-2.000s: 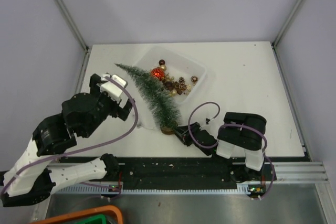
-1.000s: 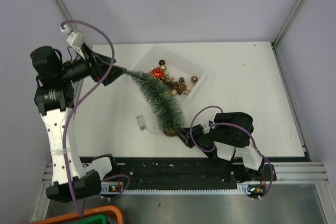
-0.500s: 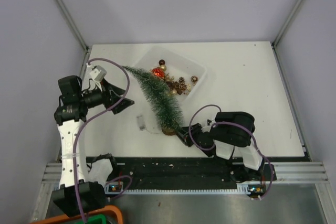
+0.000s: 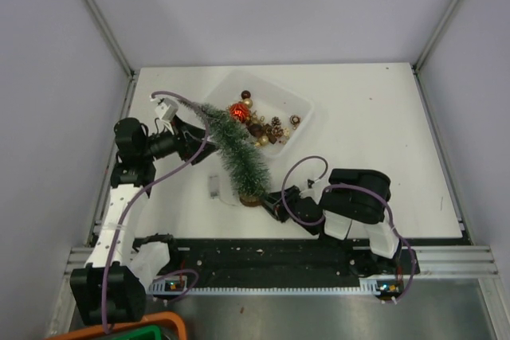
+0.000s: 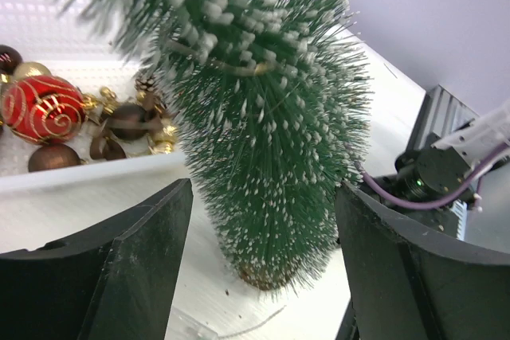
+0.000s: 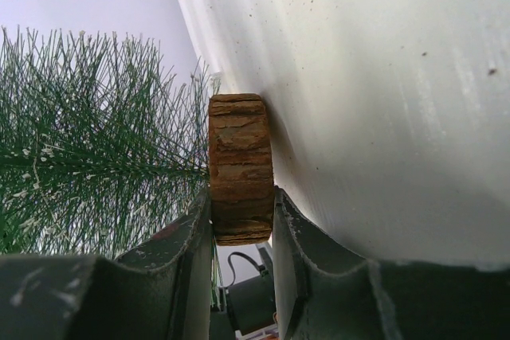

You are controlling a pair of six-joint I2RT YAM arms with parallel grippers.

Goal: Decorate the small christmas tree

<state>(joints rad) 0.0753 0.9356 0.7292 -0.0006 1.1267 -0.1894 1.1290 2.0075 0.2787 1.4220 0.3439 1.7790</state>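
1. Decoration is judged not yet begun: the small christmas tree (image 4: 237,153) is seen bare, with no ornament on its bristles. It is tilted over the worktop (image 4: 382,133), its base end just beside the near side of the white tray (image 4: 301,105) and its tip towards the tray's left corner.
2. Its wooden disc base (image 6: 239,165) is pinched by the right gripper (image 6: 241,216), so the tree is judged to be steadied for dressing.
3. The left gripper (image 5: 263,236) is spread, one finger on each side of the lower foliage, and nothing is held.
4. All the baubles and pinecones (image 4: 261,127) are seen lying loose in the tray, so every one is left to be placed.
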